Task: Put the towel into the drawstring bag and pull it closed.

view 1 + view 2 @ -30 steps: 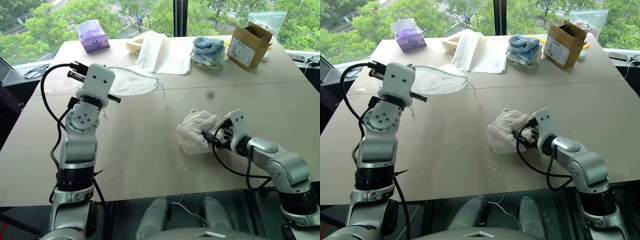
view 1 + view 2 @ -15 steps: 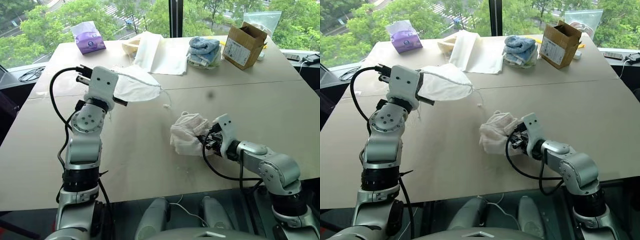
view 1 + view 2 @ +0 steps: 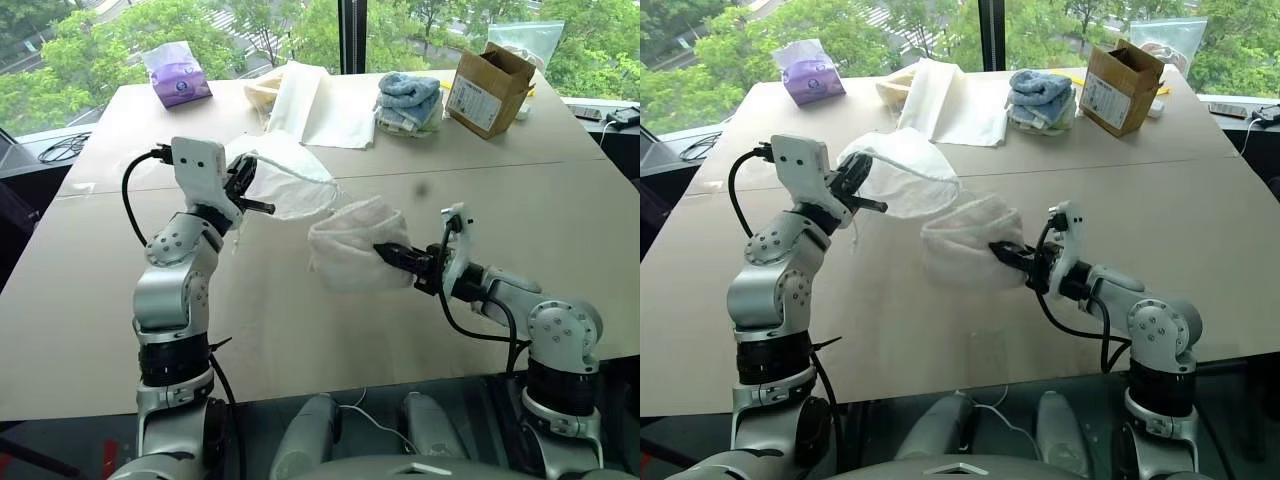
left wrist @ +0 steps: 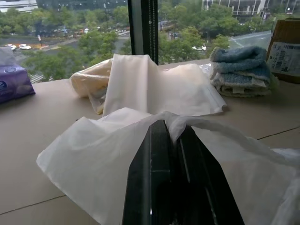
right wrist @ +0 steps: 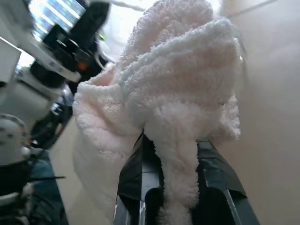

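Now right gripper (image 3: 385, 252) pinching towel (image 3: 345, 255), lifted off table (image 3: 500, 190) toward drawstring bag (image 3: 285, 180); left gripper (image 3: 245, 185) clamped on bag edge. Insertion next.

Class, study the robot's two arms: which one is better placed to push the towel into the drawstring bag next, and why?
The right. The right gripper is shut on the towel, lifted beside the drawstring bag. The left gripper is shut on the bag's fabric, holding it up.

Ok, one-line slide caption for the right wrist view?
Right hand pinching the white towel, lifted off the table.
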Robot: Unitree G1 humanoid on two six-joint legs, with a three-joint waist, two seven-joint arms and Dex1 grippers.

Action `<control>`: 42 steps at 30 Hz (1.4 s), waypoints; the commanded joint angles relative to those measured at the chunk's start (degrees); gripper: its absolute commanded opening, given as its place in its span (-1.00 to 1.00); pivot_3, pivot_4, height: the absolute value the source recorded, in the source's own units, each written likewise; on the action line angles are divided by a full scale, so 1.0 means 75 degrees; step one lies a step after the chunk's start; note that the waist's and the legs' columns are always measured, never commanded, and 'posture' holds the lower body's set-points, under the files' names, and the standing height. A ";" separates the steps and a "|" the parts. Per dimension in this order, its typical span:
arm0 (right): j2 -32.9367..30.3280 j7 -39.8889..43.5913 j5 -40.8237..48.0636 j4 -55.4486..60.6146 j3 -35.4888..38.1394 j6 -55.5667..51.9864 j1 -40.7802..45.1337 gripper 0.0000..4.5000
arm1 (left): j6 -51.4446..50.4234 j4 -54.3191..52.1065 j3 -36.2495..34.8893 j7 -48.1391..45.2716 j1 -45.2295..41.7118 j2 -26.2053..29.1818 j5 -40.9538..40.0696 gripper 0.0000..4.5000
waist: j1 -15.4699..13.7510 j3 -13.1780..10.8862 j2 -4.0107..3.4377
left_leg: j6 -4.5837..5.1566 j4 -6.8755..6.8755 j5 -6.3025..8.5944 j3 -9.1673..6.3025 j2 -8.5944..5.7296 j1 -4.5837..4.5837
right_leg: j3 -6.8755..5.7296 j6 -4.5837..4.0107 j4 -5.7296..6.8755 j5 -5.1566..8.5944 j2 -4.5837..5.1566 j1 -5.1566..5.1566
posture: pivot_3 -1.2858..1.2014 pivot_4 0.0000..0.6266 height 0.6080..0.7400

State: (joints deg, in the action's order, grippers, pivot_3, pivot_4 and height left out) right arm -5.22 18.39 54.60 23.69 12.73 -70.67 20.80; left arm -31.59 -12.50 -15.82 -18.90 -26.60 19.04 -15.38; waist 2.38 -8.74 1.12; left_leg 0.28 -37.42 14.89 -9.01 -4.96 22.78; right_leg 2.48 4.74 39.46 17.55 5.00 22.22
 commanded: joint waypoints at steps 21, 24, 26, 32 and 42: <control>-0.0818 0.1654 -0.0975 -0.0816 -0.2626 0.2107 0.0185 -0.99 | -0.2540 -0.0778 -0.1012 0.0521 -0.0335 0.0098 -0.3880 -1.00 | 0.0025 -0.0002 0.0001 | -0.0013 -0.0008 -0.0009 0.0047 0.0004 0.0003 | 0.0027 0.0000 0.0052 0.0000 -0.0003 0.0043 | 0.03 -0.52 1.00; -0.0444 0.1511 -0.0822 -0.1073 -0.2386 0.2156 0.0370 -0.99 | -0.2629 -0.0938 -0.0890 0.0391 -0.0194 0.0168 -0.4083 -1.00 | 0.0025 -0.0002 0.0001 | -0.0013 -0.0007 -0.0009 0.0049 0.0004 0.0003 | 0.0031 0.0000 0.0053 0.0000 -0.0002 0.0045 | 0.03 -0.52 1.00; -0.0217 0.1431 -0.0683 -0.1266 -0.2176 0.2138 0.0454 -0.99 | -0.2623 -0.1079 -0.0676 0.0125 -0.0017 0.0381 -0.4088 -1.00 | 0.0019 -0.0002 0.0001 | -0.0013 -0.0007 -0.0009 0.0051 0.0004 0.0004 | 0.0034 0.0000 0.0052 0.0000 -0.0001 0.0047 | 0.03 -0.52 1.00; -0.0109 0.1455 -0.0874 -0.1846 -0.2207 0.2014 0.0595 -0.99 | -0.2571 -0.1191 -0.0460 -0.0320 0.0230 0.0717 -0.4284 -1.00 | 0.0002 -0.0002 0.0000 | -0.0013 -0.0003 -0.0009 0.0052 0.0003 0.0004 | 0.0034 -0.0001 0.0049 0.0000 0.0000 0.0053 | 0.03 -0.52 1.00; -0.0428 0.2026 -0.1292 -0.1844 -0.2910 0.1995 0.0621 -0.99 | -0.2512 -0.1196 -0.0430 -0.0378 0.0327 0.0766 -0.4413 -1.00 | 0.0013 -0.0003 -0.0001 | -0.0013 0.0000 -0.0008 0.0059 0.0004 0.0004 | 0.0042 -0.0001 0.0050 0.0000 0.0000 0.0054 | 0.03 -0.52 1.00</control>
State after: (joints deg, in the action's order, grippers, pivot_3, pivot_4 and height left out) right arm -8.55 32.22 44.55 7.75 -8.68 -56.10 24.30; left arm -51.61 -19.23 -18.62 -21.39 -24.19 24.30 -47.43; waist 2.48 -8.76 1.11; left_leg 0.18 -37.42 14.83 -8.57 -4.93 22.81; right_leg 2.80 4.74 39.83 17.55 5.00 22.62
